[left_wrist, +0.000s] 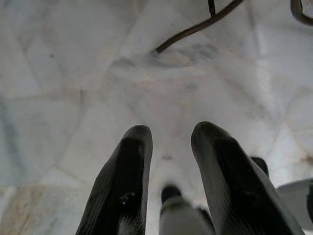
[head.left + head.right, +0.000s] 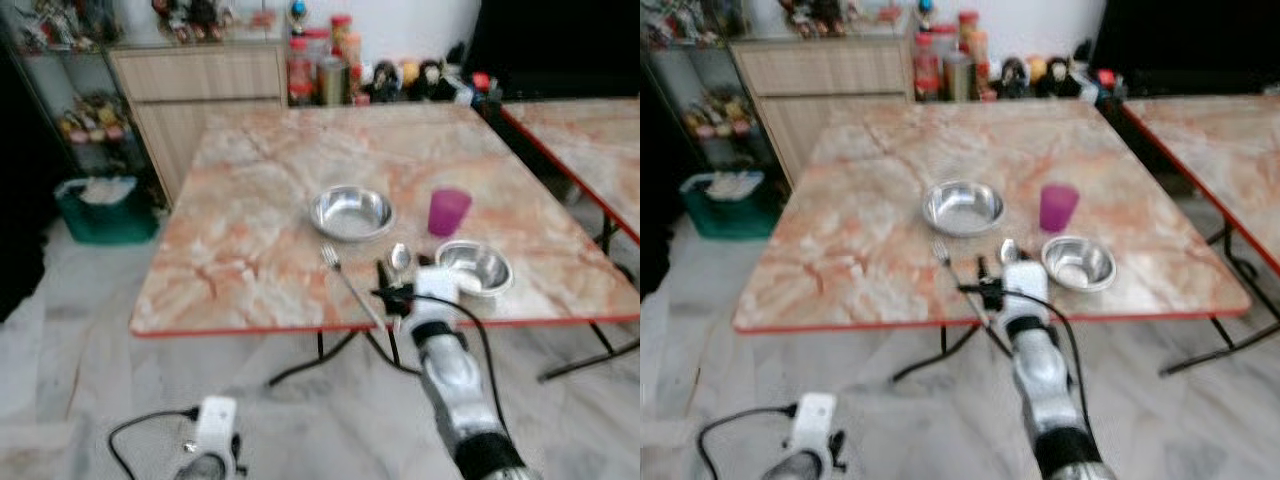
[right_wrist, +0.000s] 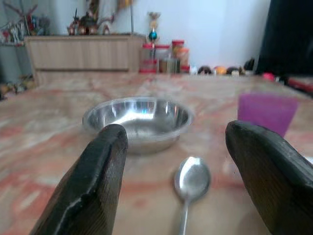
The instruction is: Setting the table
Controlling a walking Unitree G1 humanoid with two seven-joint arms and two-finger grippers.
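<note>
1. I had the right hand (image 3: 178, 171) spread wide at the tabletop (image 2: 250, 230) edge — the spoon (image 3: 191, 182) lay between its fingers.
2. Left hand (image 1: 168, 161) hung over the floor (image 1: 73, 73), fingers slightly apart.
3. Fork (image 2: 345, 280) lay beside the spoon, before the steel bowl (image 2: 351, 212).

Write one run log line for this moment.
task: setting table | right gripper: open, over spoon | left gripper: idle, above floor | fork beside spoon

Colours around the marble-patterned table

The table (image 2: 250, 210) top is veined orange-pink and cream, edged in red. On it sit two shiny silver bowls (image 2: 351, 212) (image 2: 475, 266), a purple cup (image 2: 448, 211), and a silver fork (image 2: 345, 280) and spoon (image 3: 191, 181); left of it, a green bin (image 2: 103, 215) on grey-white marbled floor (image 2: 80, 380).
</note>
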